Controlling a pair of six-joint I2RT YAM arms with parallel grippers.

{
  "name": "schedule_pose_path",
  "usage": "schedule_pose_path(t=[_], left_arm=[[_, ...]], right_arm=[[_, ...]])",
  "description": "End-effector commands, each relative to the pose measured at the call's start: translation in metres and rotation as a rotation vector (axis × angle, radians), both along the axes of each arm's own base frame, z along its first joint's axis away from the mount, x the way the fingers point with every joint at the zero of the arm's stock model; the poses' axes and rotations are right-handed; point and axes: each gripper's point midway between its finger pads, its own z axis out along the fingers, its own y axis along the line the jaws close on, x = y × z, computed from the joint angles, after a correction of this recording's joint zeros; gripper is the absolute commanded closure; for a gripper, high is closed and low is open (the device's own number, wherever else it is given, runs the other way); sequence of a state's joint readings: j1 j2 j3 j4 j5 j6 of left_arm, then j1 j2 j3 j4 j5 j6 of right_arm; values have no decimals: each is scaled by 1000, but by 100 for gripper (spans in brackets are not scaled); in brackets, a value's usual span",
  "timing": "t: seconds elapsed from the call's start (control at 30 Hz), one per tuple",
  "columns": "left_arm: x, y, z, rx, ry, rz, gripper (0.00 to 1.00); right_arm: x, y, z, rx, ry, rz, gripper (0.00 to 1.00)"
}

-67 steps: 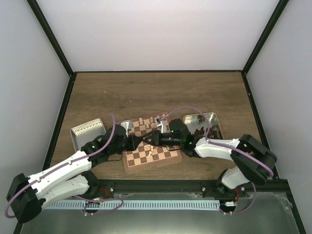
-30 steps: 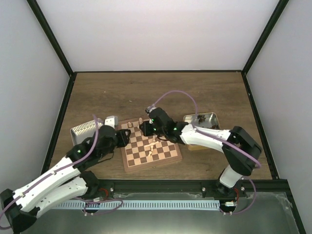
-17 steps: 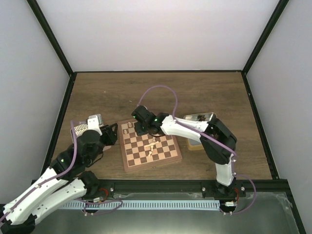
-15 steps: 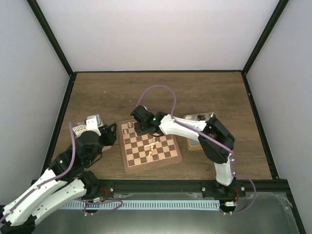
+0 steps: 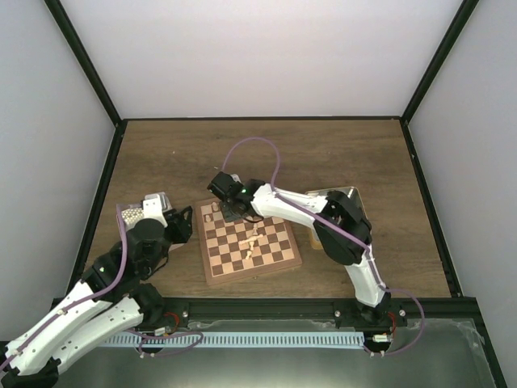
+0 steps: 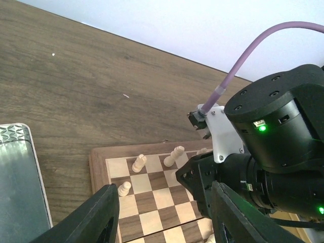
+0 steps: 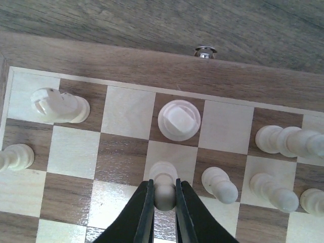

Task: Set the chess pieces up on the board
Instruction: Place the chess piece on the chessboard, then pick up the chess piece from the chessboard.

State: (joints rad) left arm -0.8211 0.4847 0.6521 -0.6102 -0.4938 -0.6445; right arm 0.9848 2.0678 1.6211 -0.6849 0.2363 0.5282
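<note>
The right tool [image 7: 164,190] is shut to a narrow gap on a pale pawn [image 7: 162,171], pinching it by the head over a light square in the second row from the far rim of the board [image 7: 126,59]; whether its base already rests on that square cannot be told from above. The left tool [image 6: 163,192] hangs wide open with nothing in it, just off the board's left edge, above the bench [image 6: 76,66] and near a silver tin [image 6: 17,177]. The main risk is crowding. A second pawn [image 7: 219,185] stands just beside the held one on its right, and a round-topped piece [image 7: 178,120] sits one row behind it, so fingers that spread too far on release could push the second pawn over. If the tool lets go while the base is above the wood or tilted, the pawn may topple and roll into its neighbours. It could also cling to one pad and be dragged off its square as the tool rises. Other pale pieces [image 5: 254,242] sit loose near the board's middle, and a low sweep of either arm would scatter them. The left wrist view also shows the right arm [image 6: 283,131] very close ahead of the open tool, so any advance there risks the two arms striking.
</note>
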Motion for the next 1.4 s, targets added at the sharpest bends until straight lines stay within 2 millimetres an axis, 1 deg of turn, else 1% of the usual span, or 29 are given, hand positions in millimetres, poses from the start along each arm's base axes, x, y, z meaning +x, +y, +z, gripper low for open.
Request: schedule_pose_path(t=[0.0,0.3,0.4,0.43,0.53,0.73,0.8,0.93,1.03,1.07,1.13,1.2,1.3,1.37], left_arm=[[1,0,0,10,-19,-2,49],[2,-1,-1,8,-19,-1,47],[2,-1,-1,8,-17,0,47],[2,-1,-2,9,-14,0,47],[3,-1,-3,8,-11,2,46],[3,-5,-3,6,-6,-11,44],[2,-7,-5,9,0,-23,44],[2,-16,-7,6,8,-67,39],[1,-29,-16,4,34,-123,36],[1,-35,-20,2,47,-149,36],[-2,-52,-31,0,84,-226,35],[-3,-63,-42,-10,122,-263,36],[-4,-79,-54,-27,148,-326,36],[-4,-87,-61,-36,159,-354,37]], right_arm=[[3,4,1,-34,-7,-1,89],[2,2,-10,-61,11,-1,85],[2,3,-9,-53,13,-1,80],[2,4,-7,-47,13,-2,77],[2,8,4,-8,7,-4,68],[2,15,38,93,-27,-11,65],[0,13,48,128,-35,-19,65],[-11,2,64,213,-52,-31,63],[-23,-15,65,248,-43,-70,62],[-28,-23,68,268,-42,-88,62],[-39,-36,62,293,-22,-119,61],[-50,-49,54,314,6,-148,60],[-67,-61,37,320,66,-167,60],[-77,-63,26,326,110,-166,60]])
